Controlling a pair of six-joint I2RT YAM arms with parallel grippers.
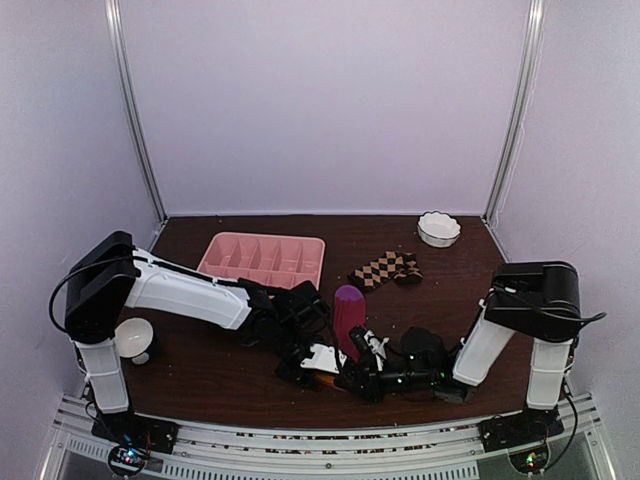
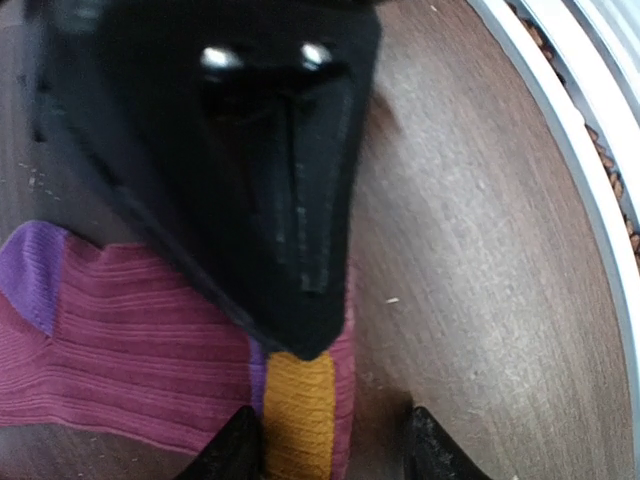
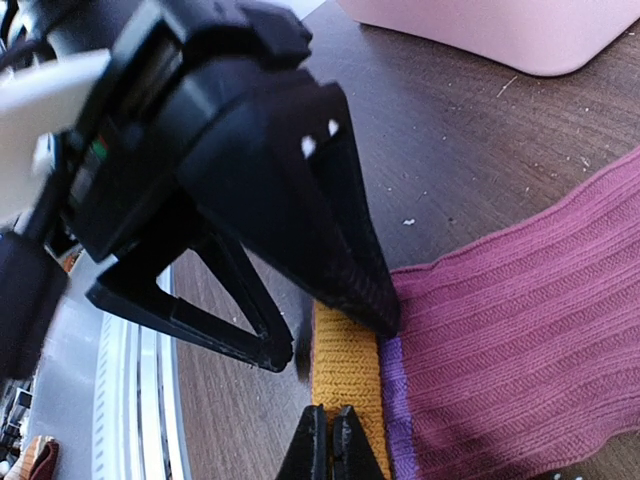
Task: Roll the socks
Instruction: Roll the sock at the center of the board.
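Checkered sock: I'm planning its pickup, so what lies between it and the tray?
Nothing. The top view shows only bare table between the checkered sock and the tray.

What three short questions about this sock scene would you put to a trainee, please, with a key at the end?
1. True or false: the checkered sock lies on the table outside the pink tray.
2. At which part of the pink sock do the two hands meet? A: the purple toe. B: the orange cuff. C: the middle.
3. Fill in: the right hand is shut, while the left hand is ____, one finger on either side of the cuff.

Key: 1 true; 2 B; 3 open.
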